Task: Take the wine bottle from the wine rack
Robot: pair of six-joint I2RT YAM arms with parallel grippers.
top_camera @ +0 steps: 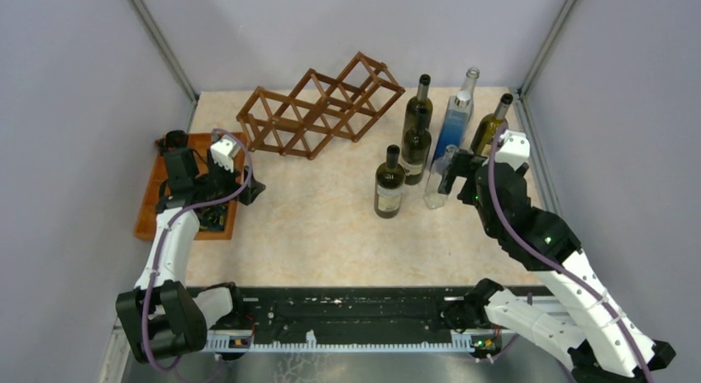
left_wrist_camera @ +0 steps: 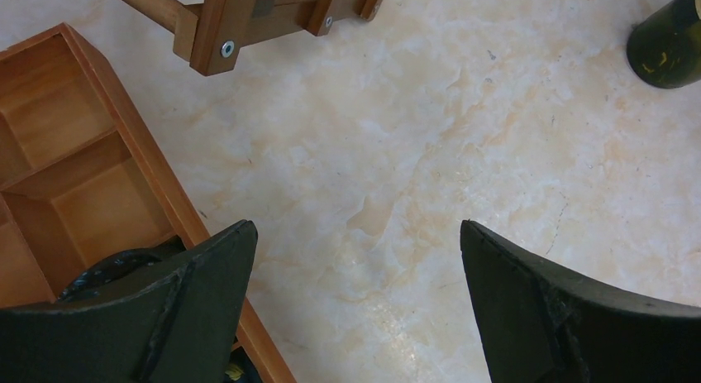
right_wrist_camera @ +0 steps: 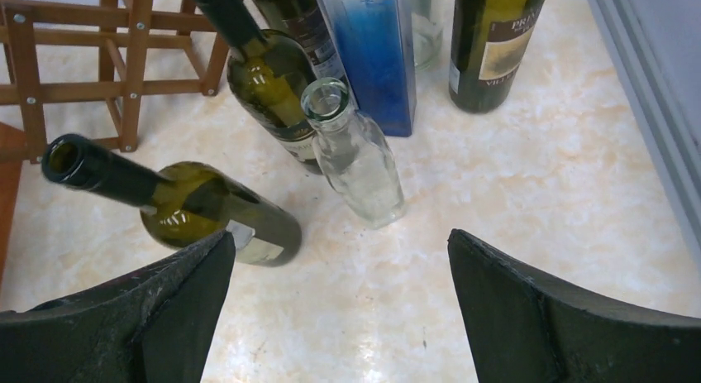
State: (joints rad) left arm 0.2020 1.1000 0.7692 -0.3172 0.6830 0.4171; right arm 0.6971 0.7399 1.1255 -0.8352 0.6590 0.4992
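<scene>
The reddish-brown lattice wine rack lies at the back of the table, and I see no bottle in its cells. Several bottles stand upright to its right. The nearest is a dark green wine bottle, also in the right wrist view. My right gripper is open and empty just right of a small clear bottle, with bare table between its jaws. My left gripper is open and empty over the table near the rack's left corner. Bare table lies between its jaws.
A flat orange-brown compartment tray lies at the left edge under the left arm, also in the left wrist view. Two more dark bottles, a blue-clear bottle and an olive bottle stand at the back right. Grey walls enclose the table.
</scene>
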